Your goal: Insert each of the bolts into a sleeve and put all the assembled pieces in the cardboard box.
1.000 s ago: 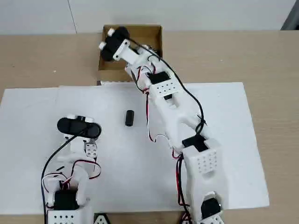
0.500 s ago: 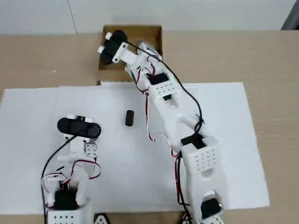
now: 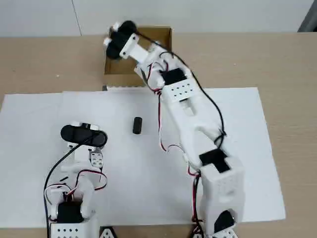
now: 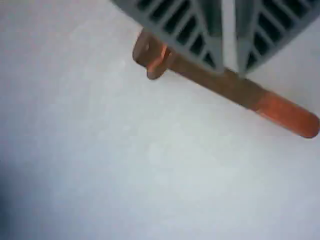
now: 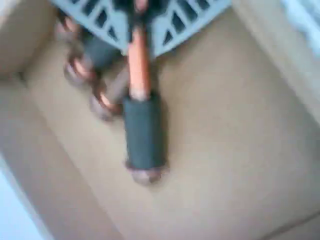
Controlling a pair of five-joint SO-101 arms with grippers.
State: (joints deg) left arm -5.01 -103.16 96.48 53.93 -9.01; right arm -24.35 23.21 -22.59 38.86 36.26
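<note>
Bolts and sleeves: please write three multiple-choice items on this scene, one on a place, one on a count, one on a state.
1. Where is the right claw?
A) over the paper
B) inside the box
C) touching the left claw

2. How many loose sleeves lie on the paper?
A) one
B) none
C) three

3. What is the left claw's state?
A) open, empty
B) shut on a sleeve
C) shut on a bare bolt

Answers:
1 B: the box floor lies under its sleeved bolt.
2 A: a single black sleeve lies there.
3 A: it is slightly open above an orange bolt without a sleeve.
</note>
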